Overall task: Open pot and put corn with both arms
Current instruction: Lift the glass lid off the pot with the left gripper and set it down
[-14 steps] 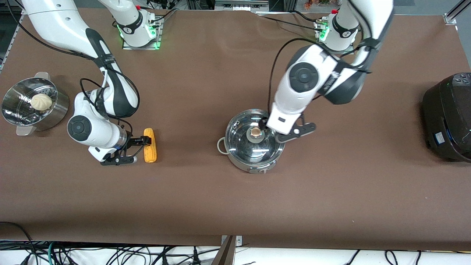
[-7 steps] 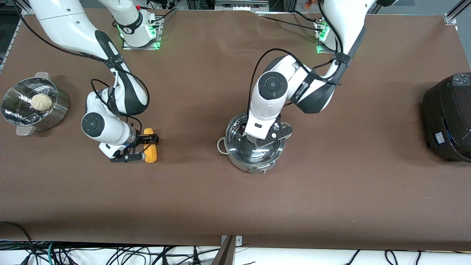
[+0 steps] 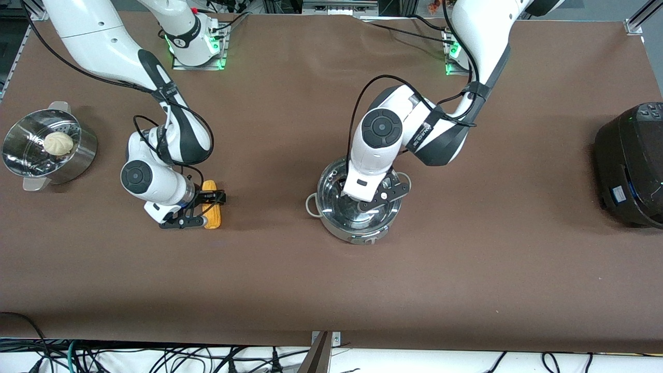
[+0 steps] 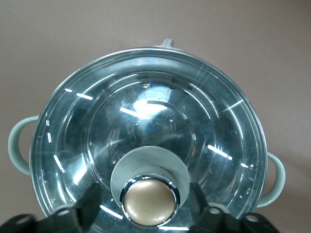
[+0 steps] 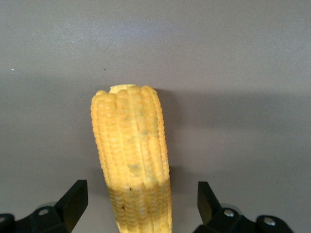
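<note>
The steel pot (image 3: 354,235) stands mid-table with its glass lid (image 3: 331,192) on. My left gripper (image 3: 364,199) hangs just over the lid. In the left wrist view the lid (image 4: 146,121) fills the frame. The left gripper (image 4: 148,213) is open, with a dark finger on each side of the tan knob (image 4: 148,206) and a gap to it. The corn (image 3: 211,205) lies on the table toward the right arm's end. My right gripper (image 3: 208,210) is open and straddles the corn (image 5: 131,155), with its fingers (image 5: 74,200) clear of the cob.
A perforated steel steamer basket (image 3: 20,166) with a white bun (image 3: 58,143) stands at the right arm's end of the table. A big black rice cooker (image 3: 629,166) stands at the left arm's end. Brown table lies between the corn and the pot.
My left arm has swung in over the lid, and its hand now covers the knob in the front view. My right gripper has come down to straddle the corn.
</note>
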Available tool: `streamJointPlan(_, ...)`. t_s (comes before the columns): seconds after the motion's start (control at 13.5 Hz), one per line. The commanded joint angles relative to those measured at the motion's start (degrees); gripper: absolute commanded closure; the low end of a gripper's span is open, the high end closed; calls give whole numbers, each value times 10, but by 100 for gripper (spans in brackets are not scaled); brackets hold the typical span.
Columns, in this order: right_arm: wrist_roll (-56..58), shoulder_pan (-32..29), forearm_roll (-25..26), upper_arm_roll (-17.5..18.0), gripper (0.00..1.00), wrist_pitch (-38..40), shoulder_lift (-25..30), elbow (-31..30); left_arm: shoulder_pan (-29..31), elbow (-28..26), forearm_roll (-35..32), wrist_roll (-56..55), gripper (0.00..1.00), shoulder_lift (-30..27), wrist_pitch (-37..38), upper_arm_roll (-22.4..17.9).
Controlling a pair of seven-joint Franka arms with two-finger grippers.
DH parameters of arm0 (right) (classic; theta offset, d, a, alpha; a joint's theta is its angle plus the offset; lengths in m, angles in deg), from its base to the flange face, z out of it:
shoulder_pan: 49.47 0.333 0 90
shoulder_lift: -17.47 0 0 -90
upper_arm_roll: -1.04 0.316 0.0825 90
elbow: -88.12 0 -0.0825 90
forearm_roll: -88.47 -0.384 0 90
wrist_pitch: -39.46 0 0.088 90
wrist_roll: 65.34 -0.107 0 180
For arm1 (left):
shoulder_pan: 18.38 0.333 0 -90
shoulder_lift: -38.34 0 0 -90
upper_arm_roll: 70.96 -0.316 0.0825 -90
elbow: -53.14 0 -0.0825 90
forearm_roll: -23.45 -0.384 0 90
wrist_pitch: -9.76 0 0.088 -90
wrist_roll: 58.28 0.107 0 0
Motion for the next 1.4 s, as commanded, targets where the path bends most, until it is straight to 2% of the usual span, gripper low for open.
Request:
streamJointPlan(0.0,-2,-1,-8,1,1,-21,0,-5,-10,20,-19,-6,66,11,12,-7)
streamJointPlan(0.15,-1,-1,-7,1,19,-21,-1,-2,-10,17,-35,-6,75,12,12,-6)
streamJointPlan(0.22,-1,-2,-7,1,32,-21,-1,0,-10,17,-38,-7,93,12,12,-5)
streamJointPlan(0.3,0,-2,-7,1,44,-21,-1,0,-10,18,-38,-7,100,9,14,-5)
streamJointPlan(0.44,0,-2,-7,1,55,-21,-1,1,-3,17,-41,-4,100,-14,22,-5)
streamJointPlan(0.59,-1,-1,-7,1,57,-20,0,4,19,15,-39,19,100,-48,71,-5)
streamJointPlan(0.81,2,-2,-7,1,57,-18,4,7,81,-5,-10,116,100,-118,120,-4)
streamJointPlan(1.03,4,-2,-7,1,57,12,39,17,177,-110,12,294,100,-210,121,-5)
streamJointPlan(1.18,2,0,-9,8,57,64,78,39,225,-156,13,390,100,-240,120,-11)
streamJointPlan(1.33,-34,0,-17,37,57,179,91,122,238,-192,15,454,100,-248,100,-44)
